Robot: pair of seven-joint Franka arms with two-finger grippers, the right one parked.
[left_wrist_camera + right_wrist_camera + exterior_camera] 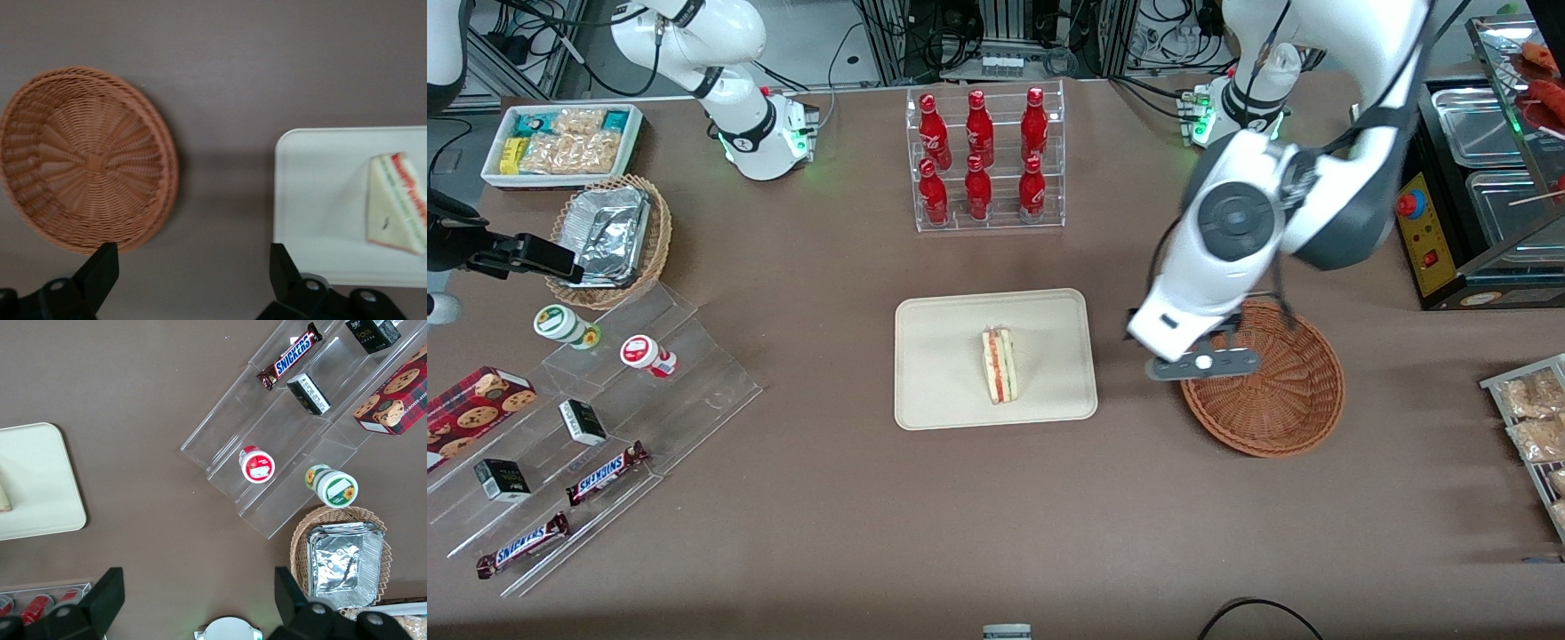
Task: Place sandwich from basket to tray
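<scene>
Gripper point(1202, 362) is hovering with fingers spread wide, holding nothing, between the basket point(1285, 404) and the tray point(943, 356); the sandwich point(999, 364) is lying on the tray.

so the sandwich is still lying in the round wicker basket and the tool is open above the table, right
Not quite. The sandwich lies on the tray, and the basket is empty, as the front view shows. The tool is open, above the table between basket and tray.
</scene>
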